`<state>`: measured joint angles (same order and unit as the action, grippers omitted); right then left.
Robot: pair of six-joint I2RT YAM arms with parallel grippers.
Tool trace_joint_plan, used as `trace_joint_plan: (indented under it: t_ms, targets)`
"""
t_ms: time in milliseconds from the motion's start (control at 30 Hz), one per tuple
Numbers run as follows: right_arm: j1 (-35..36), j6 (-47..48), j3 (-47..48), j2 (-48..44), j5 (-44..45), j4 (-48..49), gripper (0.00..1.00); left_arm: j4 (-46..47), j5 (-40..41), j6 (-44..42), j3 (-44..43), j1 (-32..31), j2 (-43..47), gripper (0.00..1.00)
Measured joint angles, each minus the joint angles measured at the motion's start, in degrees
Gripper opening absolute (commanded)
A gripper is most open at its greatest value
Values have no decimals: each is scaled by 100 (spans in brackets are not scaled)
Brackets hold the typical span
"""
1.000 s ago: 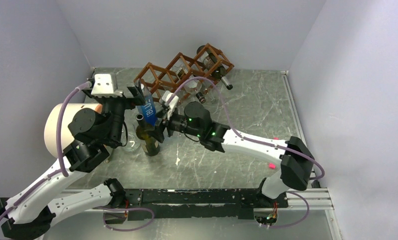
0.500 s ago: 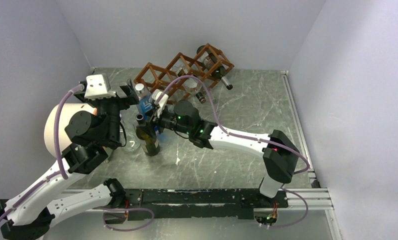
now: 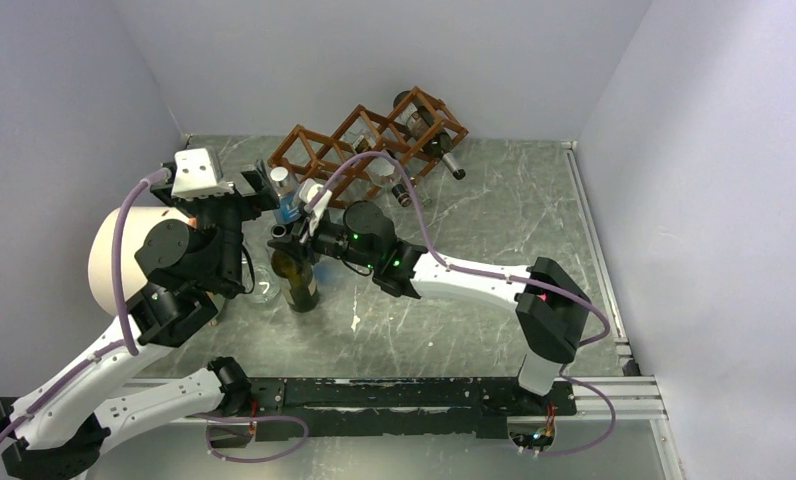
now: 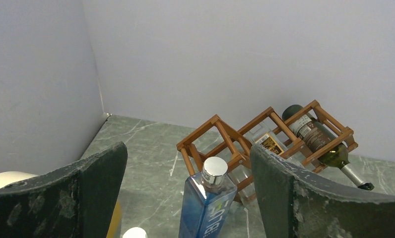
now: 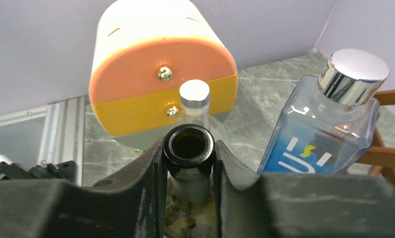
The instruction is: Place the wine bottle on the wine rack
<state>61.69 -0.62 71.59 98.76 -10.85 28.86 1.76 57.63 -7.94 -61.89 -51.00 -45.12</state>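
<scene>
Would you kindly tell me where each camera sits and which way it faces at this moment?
Top external: above and behind the arm bases, looking down on the table; both arms show, wine rack at the back.
Left wrist: on the left gripper, facing the rack; its open fingers frame the view.
Right wrist: on the right gripper, looking over the wine bottle mouth clamped between its fingers.
All three share the blue bottle.

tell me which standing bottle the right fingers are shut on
The dark green wine bottle with the open, uncapped mouth; the right fingers clamp its neck. The blue bottle and the small clear bottle both wear caps and stand free.
</scene>
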Motion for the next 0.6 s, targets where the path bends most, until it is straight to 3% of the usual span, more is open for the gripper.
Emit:
trace_joint_plan:
  t_ms: [167,333,600]
  targets:
    - [0,83,7,-4,98,-7,0,-81,0,57,0,0,0,97]
    - [28,225,-114,-334,186,-424,0,-153,2,94,0,0,-52,98]
    - [-31,387,-769,-1720,728,-1447,0,-221,0,168,2,0,-175,99]
